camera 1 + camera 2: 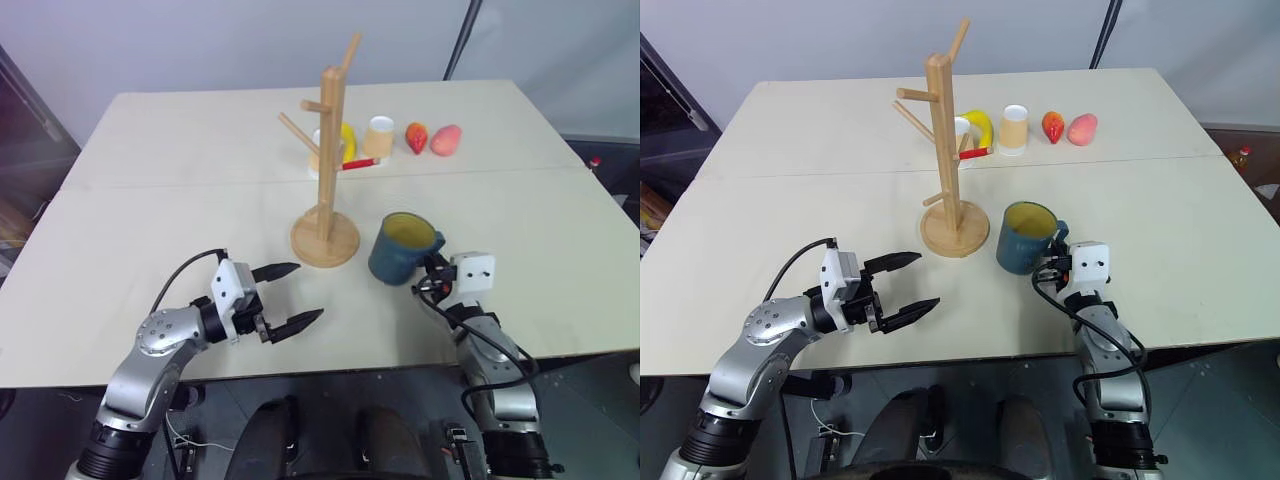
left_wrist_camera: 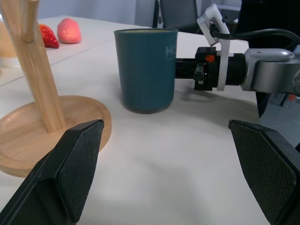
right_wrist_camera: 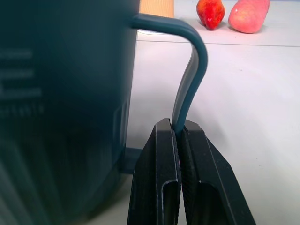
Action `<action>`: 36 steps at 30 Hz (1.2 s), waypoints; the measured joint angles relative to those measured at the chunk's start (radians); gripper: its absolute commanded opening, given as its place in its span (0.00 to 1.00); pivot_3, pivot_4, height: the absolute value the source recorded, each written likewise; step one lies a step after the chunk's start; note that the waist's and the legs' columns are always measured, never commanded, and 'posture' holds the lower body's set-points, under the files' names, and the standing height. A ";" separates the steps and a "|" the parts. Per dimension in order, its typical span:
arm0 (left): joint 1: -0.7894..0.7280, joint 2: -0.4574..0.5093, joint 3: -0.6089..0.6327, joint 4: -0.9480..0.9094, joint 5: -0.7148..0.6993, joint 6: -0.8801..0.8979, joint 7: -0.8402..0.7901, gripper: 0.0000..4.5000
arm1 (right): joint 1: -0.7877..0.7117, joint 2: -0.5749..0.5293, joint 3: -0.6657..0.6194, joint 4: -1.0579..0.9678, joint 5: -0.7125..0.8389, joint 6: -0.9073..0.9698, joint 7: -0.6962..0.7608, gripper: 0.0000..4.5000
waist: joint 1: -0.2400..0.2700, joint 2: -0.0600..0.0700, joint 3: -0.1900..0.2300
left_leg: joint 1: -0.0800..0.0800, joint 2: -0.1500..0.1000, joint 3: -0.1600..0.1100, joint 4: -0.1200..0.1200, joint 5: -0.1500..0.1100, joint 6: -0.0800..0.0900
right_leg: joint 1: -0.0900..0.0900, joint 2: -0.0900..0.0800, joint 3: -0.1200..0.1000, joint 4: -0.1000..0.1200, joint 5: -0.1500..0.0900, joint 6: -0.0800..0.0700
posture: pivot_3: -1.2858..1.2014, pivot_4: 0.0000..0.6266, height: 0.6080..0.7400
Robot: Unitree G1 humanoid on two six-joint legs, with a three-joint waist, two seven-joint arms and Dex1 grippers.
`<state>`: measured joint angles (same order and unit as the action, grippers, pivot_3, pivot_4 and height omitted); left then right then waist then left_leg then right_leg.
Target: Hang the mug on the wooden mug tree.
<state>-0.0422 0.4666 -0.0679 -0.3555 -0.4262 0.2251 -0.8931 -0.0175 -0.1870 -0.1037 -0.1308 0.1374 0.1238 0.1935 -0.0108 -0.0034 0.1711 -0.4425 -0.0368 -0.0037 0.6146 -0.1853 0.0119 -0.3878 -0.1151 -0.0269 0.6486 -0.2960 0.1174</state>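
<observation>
Mug parked next to the mug tree, right tool on its handle side

The teal mug point(image 2: 146, 70) stands upright on the pale desk point(image 2: 187, 159), just beside the round base of the wooden mug tree point(image 2: 44, 124) but not touching it. The right tool point(image 2: 187, 70) reaches in level against the mug's handle side. The left tool's point(image 2: 171, 178) two black fingers point(image 2: 70, 164) stand wide apart. A strawberry point(image 2: 48, 36) and a peach point(image 2: 69, 31) lie behind.

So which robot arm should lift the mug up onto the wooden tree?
The right. Its gripper is already shut on the mug's handle, beside the wooden mug tree. The left gripper hangs open, holding nothing.
</observation>
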 measured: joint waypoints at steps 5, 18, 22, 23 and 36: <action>-0.005 0.001 0.007 0.005 0.002 -0.015 0.013 1.00 | 0.001 -0.129 0.057 -0.043 -0.069 -0.021 0.083 0.01 | 0.000 0.001 0.000 | 0.000 0.000 0.000 0.000 0.000 0.000 | 0.000 0.001 0.000 0.000 0.000 0.000 | 0.52 0.24 1.00; -0.112 0.003 0.127 0.041 -0.082 0.021 0.052 1.00 | -0.330 -0.454 0.106 -0.176 -0.074 -0.054 0.418 0.01 | 0.003 -0.002 0.001 | 0.000 0.000 0.000 0.002 0.000 0.000 | 0.001 0.001 -0.001 0.000 0.000 0.001 | 0.52 0.24 1.00; -0.137 0.004 0.159 -0.001 -0.152 0.072 0.074 1.00 | -0.397 -0.463 0.098 -0.120 -0.049 -0.043 0.466 0.01 | 0.003 -0.003 0.001 | 0.000 0.000 0.000 0.002 0.000 0.000 | 0.001 0.001 -0.001 0.000 0.000 0.001 | 0.52 0.24 1.00; -0.140 0.006 0.164 -0.013 -0.164 0.081 0.080 1.00 | -0.404 -0.466 0.098 -0.103 -0.045 -0.044 0.480 0.01 | 0.002 -0.003 0.002 | 0.000 0.000 0.000 0.002 0.000 0.000 | 0.001 0.001 -0.001 0.000 0.001 0.001 | 0.52 0.24 1.00; -0.149 0.015 0.165 -0.061 -0.198 0.124 0.109 1.00 | -0.552 -0.464 0.100 0.072 -0.005 -0.085 0.596 0.01 | 0.000 -0.003 0.002 | 0.000 0.000 0.000 0.002 0.000 0.000 | 0.001 0.002 -0.001 0.001 0.001 0.001 | 0.52 0.24 1.00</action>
<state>-0.1916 0.4818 0.0971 -0.4162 -0.6241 0.3488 -0.7845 -0.5693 -0.6514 -0.0032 -0.0584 0.1327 0.0383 0.7890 -0.0103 -0.0060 0.1727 -0.4427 -0.0367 -0.0038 0.6164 -0.1850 0.0120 -0.3868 -0.1134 -0.0278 0.6493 -0.2955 0.1186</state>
